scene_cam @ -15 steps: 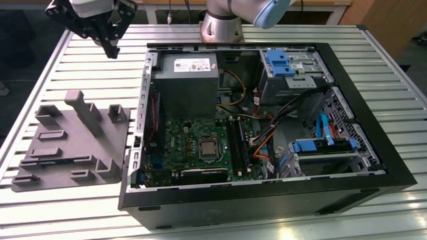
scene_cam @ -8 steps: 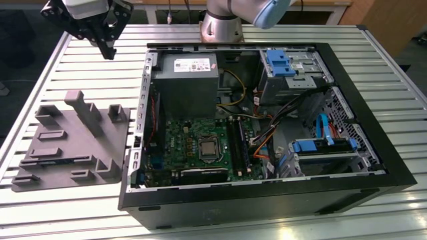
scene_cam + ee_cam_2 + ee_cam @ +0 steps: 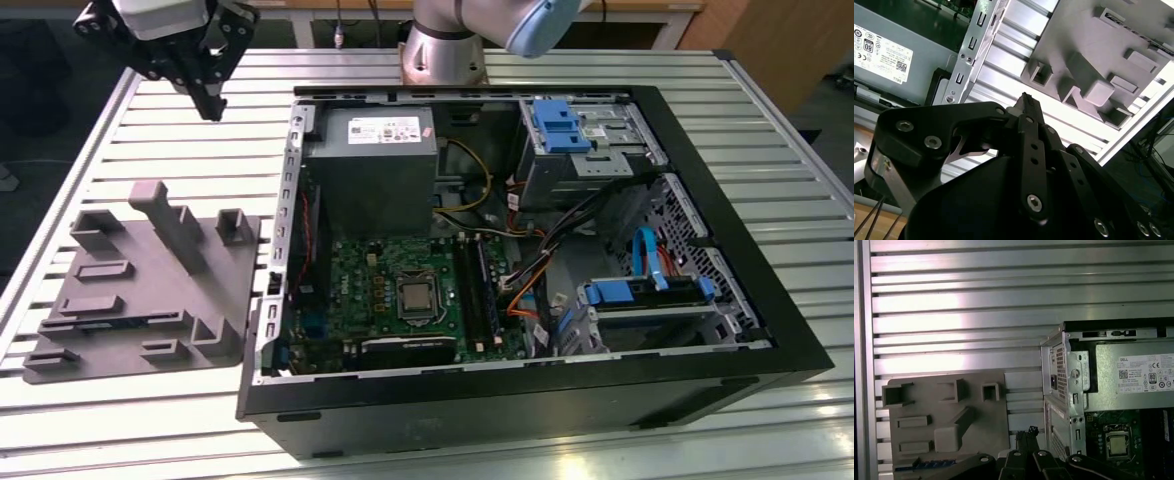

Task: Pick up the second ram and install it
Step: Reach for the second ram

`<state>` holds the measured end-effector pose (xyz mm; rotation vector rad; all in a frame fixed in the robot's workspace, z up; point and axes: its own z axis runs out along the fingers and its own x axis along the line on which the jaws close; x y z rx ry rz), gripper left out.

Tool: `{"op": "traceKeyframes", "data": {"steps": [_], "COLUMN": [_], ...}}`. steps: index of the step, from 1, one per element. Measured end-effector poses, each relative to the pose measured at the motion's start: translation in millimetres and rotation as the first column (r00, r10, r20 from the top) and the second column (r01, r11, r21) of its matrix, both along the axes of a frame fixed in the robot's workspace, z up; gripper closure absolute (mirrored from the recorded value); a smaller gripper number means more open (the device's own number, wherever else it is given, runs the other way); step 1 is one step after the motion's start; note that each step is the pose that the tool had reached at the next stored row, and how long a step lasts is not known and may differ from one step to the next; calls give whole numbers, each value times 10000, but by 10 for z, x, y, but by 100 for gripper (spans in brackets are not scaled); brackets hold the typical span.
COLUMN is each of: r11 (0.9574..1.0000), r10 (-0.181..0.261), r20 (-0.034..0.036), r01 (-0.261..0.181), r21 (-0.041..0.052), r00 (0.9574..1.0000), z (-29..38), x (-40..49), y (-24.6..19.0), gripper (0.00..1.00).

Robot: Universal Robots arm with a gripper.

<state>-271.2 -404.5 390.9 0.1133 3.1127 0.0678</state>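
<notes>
The second ram (image 3: 118, 322) stands on its long edge in a slotted holder of the grey moulded tray (image 3: 160, 260), at the tray's near end; in the first wrist view it is a thin bluish-dark strip (image 3: 919, 466). My gripper (image 3: 207, 100) hangs high over the slatted table, beyond the tray's far end and to the exterior view's left of the open computer case (image 3: 280, 300). Its fingers are shut together with nothing between them, as the tips show in both wrist views (image 3: 1026, 100) (image 3: 1030, 431). The motherboard's long black slot rails (image 3: 475, 290) sit inside the case.
The grey power supply (image 3: 370, 160) fills the case's far left part, with a processor socket (image 3: 416, 297) below it. Blue drive brackets (image 3: 561, 125) and orange and blue cables (image 3: 654, 270) crowd the case's right side. The tray carries several upright posts (image 3: 167, 215).
</notes>
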Motion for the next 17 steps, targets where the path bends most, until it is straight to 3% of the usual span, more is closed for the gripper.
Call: {"op": "traceKeyframes", "data": {"steps": [17], "r11": [10000], "r10": [6], "r20": [0], "r01": [-6], "r21": [0], "r00": [10000], "z": [-5], "x": [-92], "y": [-15], "gripper": [89]}}
